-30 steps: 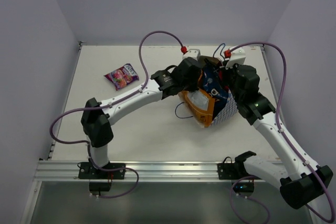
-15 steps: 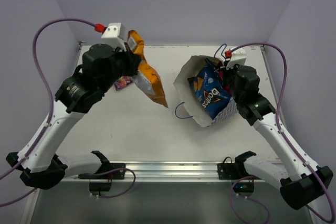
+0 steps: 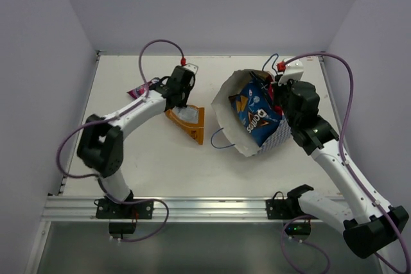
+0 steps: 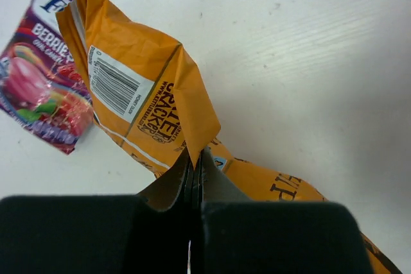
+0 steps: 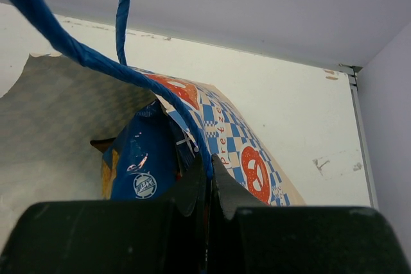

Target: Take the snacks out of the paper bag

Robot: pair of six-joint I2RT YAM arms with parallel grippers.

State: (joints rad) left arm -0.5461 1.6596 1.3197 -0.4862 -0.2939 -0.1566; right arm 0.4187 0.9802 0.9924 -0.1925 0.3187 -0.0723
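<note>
My left gripper [image 3: 182, 93] [image 4: 196, 158] is shut on a fold of the orange packet [image 3: 191, 122] [image 4: 144, 88], which hangs over the table left of centre. A purple-pink packet [image 3: 139, 90] [image 4: 42, 91] lies just beyond it, on the table. The checked paper bag [image 3: 239, 139] [image 5: 241, 145] lies tilted at the right, mouth open toward the left. A dark blue packet [image 3: 257, 110] [image 5: 141, 158] shows inside it. My right gripper [image 3: 280, 97] [image 5: 210, 170] is shut on the bag's rim and blue cord handle [image 5: 96, 62].
The enclosure's walls stand close on the left, back and right. A loose loop of blue cord handle [image 3: 220, 138] lies on the table in front of the bag. The aluminium rail [image 3: 205, 208] with both arm bases runs along the near edge.
My left arm has come down from high on the left and lowered the orange packet toward the table beside the purple-pink packet. The right arm and bag have hardly moved.
</note>
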